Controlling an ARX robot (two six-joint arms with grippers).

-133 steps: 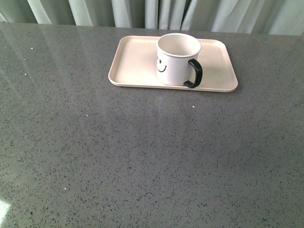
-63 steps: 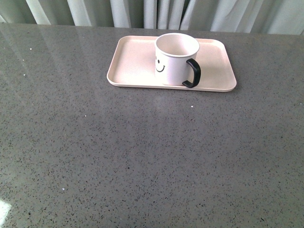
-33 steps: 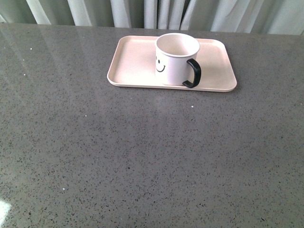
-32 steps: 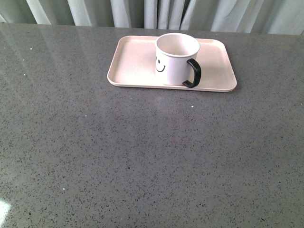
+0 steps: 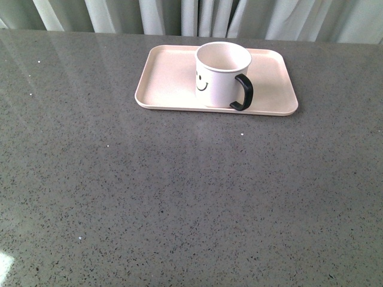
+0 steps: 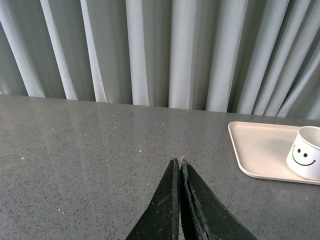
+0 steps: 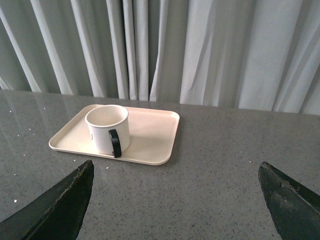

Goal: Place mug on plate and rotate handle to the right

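The white mug [image 5: 220,75] with a black smiley face stands upright on the pale pink-beige plate [image 5: 167,78] at the back of the grey table. Its black handle [image 5: 243,92] points to the front right. Neither arm shows in the front view. In the left wrist view my left gripper [image 6: 179,162] is shut and empty over bare table, with the plate [image 6: 257,147] and mug [image 6: 306,159] far off to one side. In the right wrist view my right gripper [image 7: 176,172] is open wide and empty, well back from the plate [image 7: 150,132], mug [image 7: 105,127] and handle [image 7: 115,143].
Pale curtains [image 5: 191,15] hang behind the table's back edge. The speckled grey tabletop [image 5: 179,197] stretches in front of the plate.
The mug and plate stay where they were; only the camera view shifts by a few pixels. No arm enters the front view.
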